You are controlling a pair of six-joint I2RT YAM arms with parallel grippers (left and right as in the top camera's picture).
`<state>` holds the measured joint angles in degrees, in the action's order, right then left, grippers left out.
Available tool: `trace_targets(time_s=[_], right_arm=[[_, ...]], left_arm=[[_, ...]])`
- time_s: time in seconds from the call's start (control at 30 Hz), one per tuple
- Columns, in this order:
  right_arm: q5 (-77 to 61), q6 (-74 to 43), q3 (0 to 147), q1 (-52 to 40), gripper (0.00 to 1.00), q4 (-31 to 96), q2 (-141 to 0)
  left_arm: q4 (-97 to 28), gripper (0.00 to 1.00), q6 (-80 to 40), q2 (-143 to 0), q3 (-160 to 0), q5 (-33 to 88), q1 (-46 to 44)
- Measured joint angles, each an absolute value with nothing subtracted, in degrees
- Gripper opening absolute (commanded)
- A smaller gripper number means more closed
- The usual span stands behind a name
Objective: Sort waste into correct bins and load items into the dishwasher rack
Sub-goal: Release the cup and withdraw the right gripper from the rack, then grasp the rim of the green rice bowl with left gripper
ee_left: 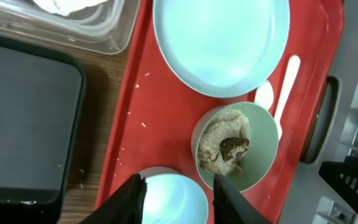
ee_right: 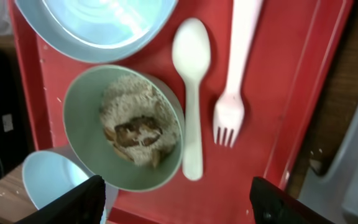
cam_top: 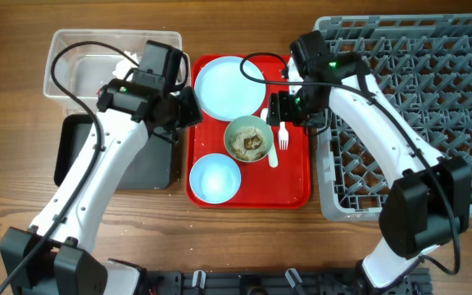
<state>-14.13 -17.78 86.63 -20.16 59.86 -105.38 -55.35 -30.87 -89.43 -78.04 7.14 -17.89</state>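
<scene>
Far left, the clear tub [cam_top: 72, 65] held something white (tissue, probably, half hidden under the arm). The left gripper [ee_left: 179, 186] hung part open over the left edge of the red tray. In the middle of the red tray [cam_top: 297, 188] sat the pale green bowl [cam_top: 248, 138]. It looked light and rigid, with crumbly scraps [ee_right: 135, 130] likely to spill if tipped, so it was best pinched at the rim. Spoon [ee_right: 191, 93] and fork [ee_right: 235, 74] lay flat beside it, thin and likely slippery. The right gripper [ee_right: 179, 202] gaped wide above them. No cup or wrapper showed.
</scene>
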Motion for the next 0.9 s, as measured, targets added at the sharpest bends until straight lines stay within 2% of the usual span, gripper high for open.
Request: trace_targets(time_s=[0.17, 0.37, 0.63, 0.9], right_arm=[[-14.9, -18.4, 87.5, -18.0, 0.80, 59.3, -104.9], [-15.0, -18.7, 92.5, -8.3, 0.82, 59.4, -96.7], [-15.0, -17.3, 95.0, 5.4, 0.83, 64.8, -83.2], [-15.0, -14.9, 95.0, 7.4, 0.83, 68.2, -83.4]], left_arm=[[-54.3, 0.36, -31.3, -89.4, -78.0, 7.1, -20.5], [-46.8, 0.46, -31.7, -91.4, -78.1, 6.7, -29.9], [-37.8, 0.45, -27.4, -104.6, -78.0, 4.9, -39.3], [-31.9, 0.43, -23.9, -109.2, -78.0, 2.4, -42.8]])
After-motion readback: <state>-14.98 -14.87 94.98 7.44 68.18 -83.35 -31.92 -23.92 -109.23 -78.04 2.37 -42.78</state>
